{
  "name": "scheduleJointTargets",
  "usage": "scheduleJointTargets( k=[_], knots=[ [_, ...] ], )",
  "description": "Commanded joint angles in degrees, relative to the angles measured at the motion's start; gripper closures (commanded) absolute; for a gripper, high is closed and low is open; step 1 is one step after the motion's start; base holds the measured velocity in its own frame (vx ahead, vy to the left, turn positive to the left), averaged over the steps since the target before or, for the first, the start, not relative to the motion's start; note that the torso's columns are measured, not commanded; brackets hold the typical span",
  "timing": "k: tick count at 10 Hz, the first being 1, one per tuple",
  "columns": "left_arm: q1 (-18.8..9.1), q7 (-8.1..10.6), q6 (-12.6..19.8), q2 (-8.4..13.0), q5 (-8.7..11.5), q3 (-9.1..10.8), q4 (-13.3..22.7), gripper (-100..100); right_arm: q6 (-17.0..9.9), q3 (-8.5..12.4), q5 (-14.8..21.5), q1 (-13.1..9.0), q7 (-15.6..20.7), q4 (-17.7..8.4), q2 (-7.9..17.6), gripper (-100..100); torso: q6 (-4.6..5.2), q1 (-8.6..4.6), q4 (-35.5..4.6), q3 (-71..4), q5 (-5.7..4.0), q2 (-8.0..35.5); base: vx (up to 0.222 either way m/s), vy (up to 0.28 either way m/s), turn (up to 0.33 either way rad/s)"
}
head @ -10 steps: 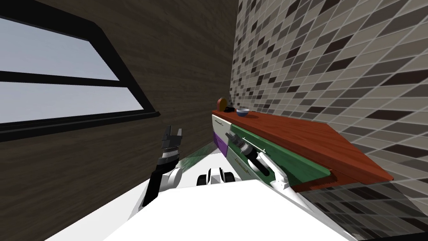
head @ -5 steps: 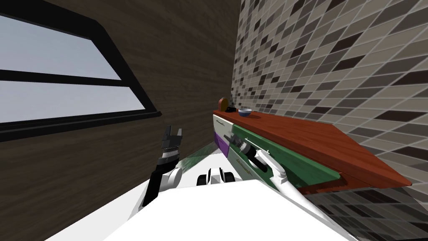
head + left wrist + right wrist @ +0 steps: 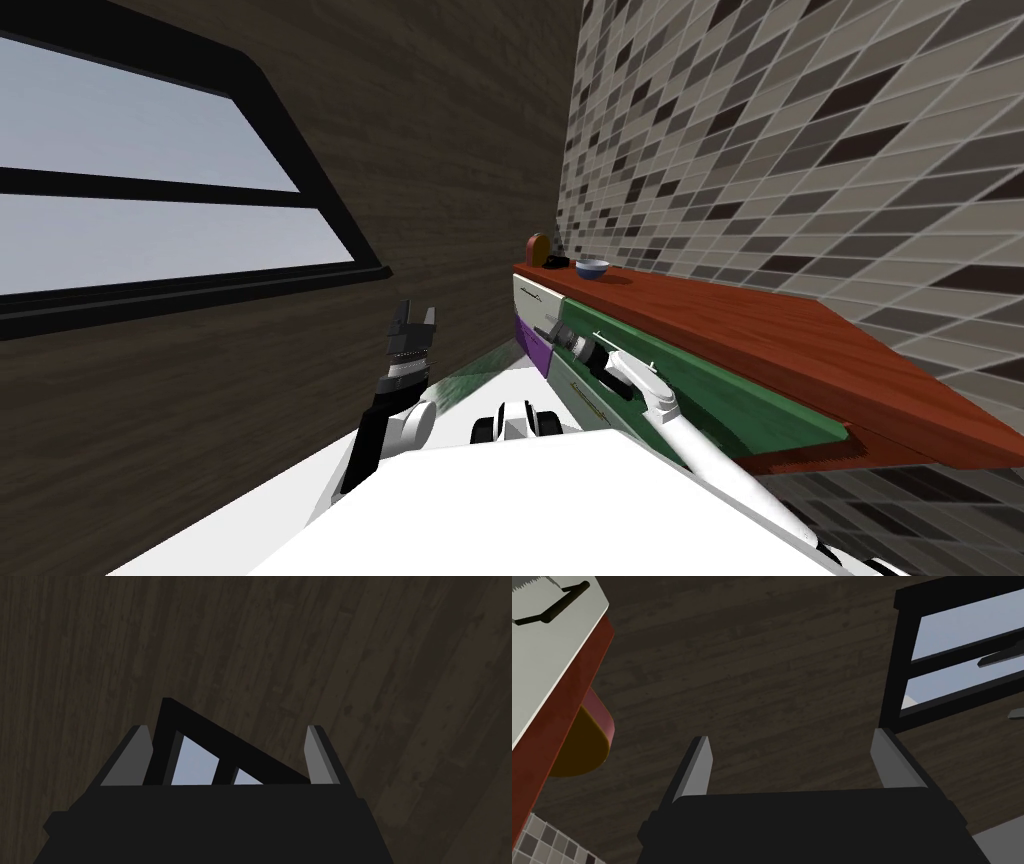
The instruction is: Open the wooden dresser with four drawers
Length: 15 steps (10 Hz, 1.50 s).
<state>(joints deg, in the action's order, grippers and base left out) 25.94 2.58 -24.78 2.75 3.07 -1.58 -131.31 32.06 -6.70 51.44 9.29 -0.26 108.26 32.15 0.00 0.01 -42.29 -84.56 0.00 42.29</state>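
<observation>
The dresser (image 3: 800, 345) stretches from the frame's centre to the right edge. It has a red-brown wooden top (image 3: 700, 305) over drawer fronts (image 3: 720, 390) in white, purple, green and pale grey, with thin handles.

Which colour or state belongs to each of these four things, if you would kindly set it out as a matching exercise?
Things:
1. bowl
2. dresser top
3. right gripper
4. long drawer front

Colour or state:
a. green
b. open, holding nothing
c. reddish-brown
d. blue, at the dresser's far end

Pairs: 1-d, 2-c, 3-b, 4-a.
</observation>
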Motion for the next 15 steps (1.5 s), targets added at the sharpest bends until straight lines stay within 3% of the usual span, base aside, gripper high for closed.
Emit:
scheduleJointTargets(
  k=[1, 4, 7, 8, 11, 12, 13, 14, 15],
  knots=[
    [0.0, 0.00, 0.0, 0.0, 0.0, 0.00, 0.0, 0, -0.7, -0.8, 4.6, -2.3, 0.1, -2.2, 2.5, -100, 0.01, -0.05, 0.0, 0.0, -0.01, 0.0, 0.011, 0.034, 0.046],
    [0.0, 0.00, 0.0, 0.0, 0.0, 0.00, 0.0, 0, -0.9, -1.3, 9.5, -4.0, 0.2, -4.0, 4.2, -100, -0.01, 0.02, 0.0, 0.0, 0.01, 0.0, 0.016, 0.041, 0.031],
    [0.0, 0.00, 0.0, 0.0, 0.0, 0.00, 0.0, 0, -1.5, -2.5, 14.7, -7.4, 0.3, -7.9, 7.6, -100, 0.01, -0.03, 0.0, 0.0, -0.01, 0.0, 0.019, 0.039, 0.054],
    [0.0, 0.00, 0.0, 0.0, 0.0, 0.00, 0.0, 0, -1.5, -2.5, 16.5, -7.4, 0.3, -7.9, 7.6, -100, -0.01, -0.04, 0.0, 0.0, -0.01, 0.0, 0.014, 0.028, 0.034],
    [0.0, 0.00, 0.0, 0.0, 0.0, 0.00, 0.0, 0, -2.1, -3.8, 21.5, -10.9, 0.3, -12.0, 10.8, -100, 0.01, -0.01, 0.0, 0.0, 0.00, 0.0, 0.016, 0.034, 0.051],
    [0.0, 0.00, 0.0, 0.0, 0.0, 0.00, 0.0, 0, -2.1, -3.8, 22.7, -10.9, 0.3, -12.0, 10.8, -100, -0.01, -0.01, 0.0, 0.0, 0.00, 0.0, 0.019, 0.030, 0.048],
    [0.0, 0.00, 0.0, 0.0, 0.0, 0.00, 0.0, 0, -2.3, -4.5, 25.0, -12.6, 0.3, -14.0, 12.4, -100, 0.01, -0.02, 0.0, 0.0, -0.01, 0.0, 0.027, 0.038, 0.083],
    [0.0, 0.00, 0.0, 0.0, 0.0, 0.00, 0.0, 0, -2.3, -4.5, 25.6, -12.6, 0.3, -14.0, 12.4, -100, -0.01, 0.01, 0.0, 0.0, 0.00, 0.0, 0.022, 0.034, 0.043],
    [0.0, 0.00, 0.0, 0.0, 0.0, 0.00, 0.0, 0, -2.6, -5.1, 28.1, -14.3, 0.3, -16.0, 13.9, -100, 0.02, -0.02, 0.0, 0.0, 0.00, 0.0, 0.017, 0.037, 0.071]
  ],
)
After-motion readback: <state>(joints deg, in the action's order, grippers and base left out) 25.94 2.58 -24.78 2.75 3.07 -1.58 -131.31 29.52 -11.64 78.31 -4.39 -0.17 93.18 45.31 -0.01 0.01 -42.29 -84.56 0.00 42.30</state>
